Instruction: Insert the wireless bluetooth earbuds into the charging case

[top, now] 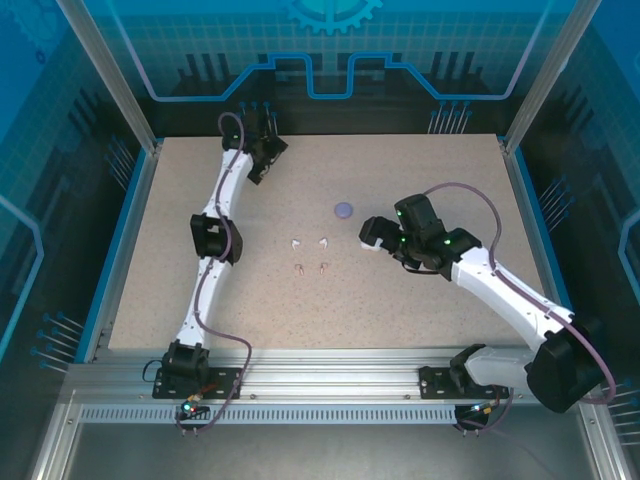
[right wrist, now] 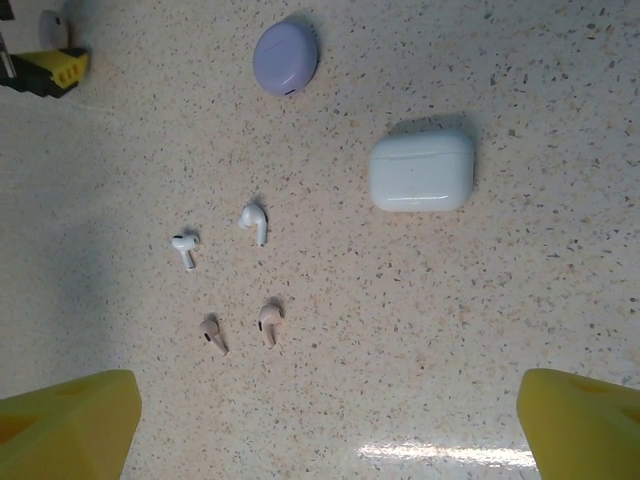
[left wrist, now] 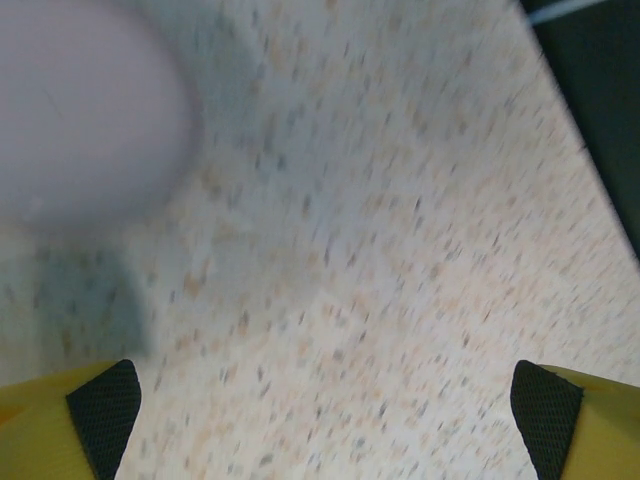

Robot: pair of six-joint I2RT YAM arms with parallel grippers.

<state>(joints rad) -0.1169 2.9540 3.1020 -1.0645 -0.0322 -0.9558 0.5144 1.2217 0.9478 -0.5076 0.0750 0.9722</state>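
Observation:
Two white earbuds [right wrist: 254, 222] [right wrist: 185, 245] and two pink earbuds [right wrist: 270, 322] [right wrist: 212, 333] lie loose on the speckled table; from above they sit mid-table [top: 310, 254]. A closed white charging case [right wrist: 422, 172] lies to their right and a round purple case [right wrist: 286, 57] [top: 344, 210] lies behind them. My right gripper [right wrist: 325, 430] [top: 382, 238] hovers open above the table, right of the earbuds, with nothing between its yellow fingers [right wrist: 65, 425]. My left gripper [left wrist: 325, 410] [top: 264, 150] is open low over the far left of the table. A blurred pale rounded thing [left wrist: 90, 110] lies just ahead of it.
The table [top: 178, 250] has a blue raised border and dark patterned walls on three sides. The left arm stretches along the left side toward the back. The right arm reaches in from the near right corner.

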